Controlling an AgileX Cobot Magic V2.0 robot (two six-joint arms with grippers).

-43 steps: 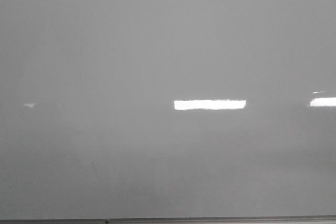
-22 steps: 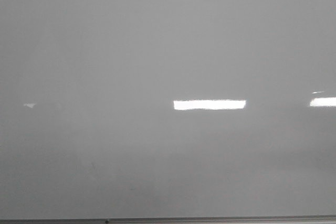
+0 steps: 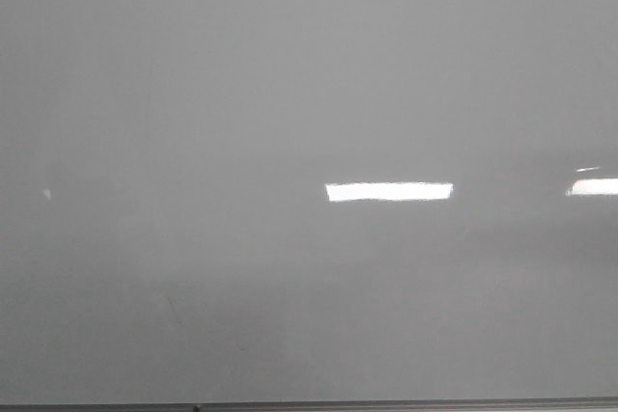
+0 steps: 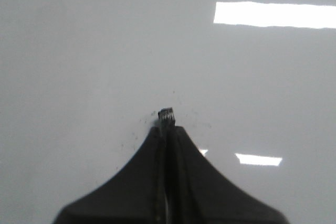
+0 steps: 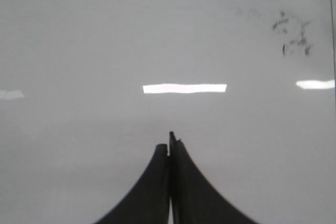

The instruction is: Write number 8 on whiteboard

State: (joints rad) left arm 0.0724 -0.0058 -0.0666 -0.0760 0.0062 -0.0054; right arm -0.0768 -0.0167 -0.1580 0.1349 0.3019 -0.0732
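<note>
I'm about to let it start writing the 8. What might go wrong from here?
The left tool is shut on only a small dark tip; it may slip or press unevenly. No 8 shows on the whiteboard yet. Old black smudges near the board's edge in the right wrist view might muddle a fresh figure. Glare strips may hide thin strokes.

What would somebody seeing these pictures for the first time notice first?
Probably the bright white light reflection right of centre on the whiteboard, which fills the front view and shows no number 8. In the left wrist view, the left hand has its fingers pressed together, with their dark tips showing above scattered ink specks. The right hand is shut too, with faint black smudges on the board off to one side.
</note>
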